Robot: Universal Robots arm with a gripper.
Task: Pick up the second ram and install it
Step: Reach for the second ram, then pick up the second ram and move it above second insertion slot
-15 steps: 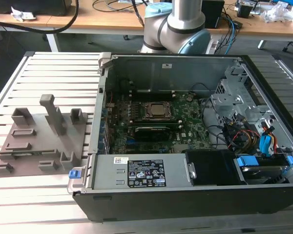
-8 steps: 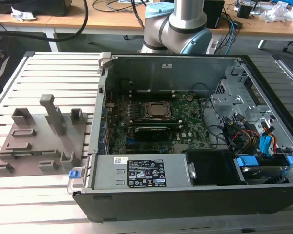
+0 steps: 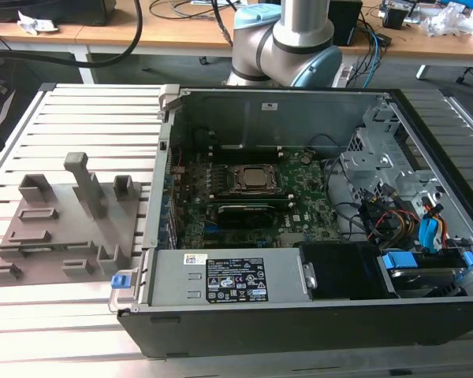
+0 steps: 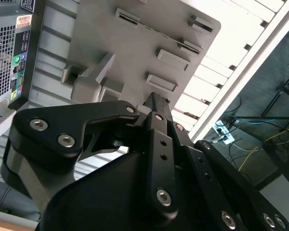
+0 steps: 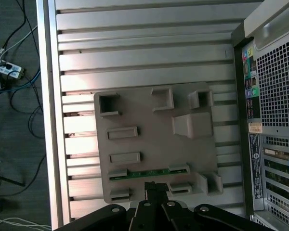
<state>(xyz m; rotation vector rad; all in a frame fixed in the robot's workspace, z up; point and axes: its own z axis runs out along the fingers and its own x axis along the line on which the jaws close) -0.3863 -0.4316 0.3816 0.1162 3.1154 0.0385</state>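
Sitting in the grey holder tray (image 3: 63, 228) at the exterior view's left of the tabletop (image 3: 87, 118), the second ram (image 5: 149, 172) shows just a green edge. The tool (image 5: 156, 186) hovers above, closed and empty; it should straddle the strip's flat faces squarely. Rightward, inside the computer case (image 3: 299, 197), its seat is hard to make out.

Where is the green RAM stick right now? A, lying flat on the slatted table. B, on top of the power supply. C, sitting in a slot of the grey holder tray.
C: in the first wrist view the second ram shows as a green strip in a slot of the grey holder tray, close to the end effector.
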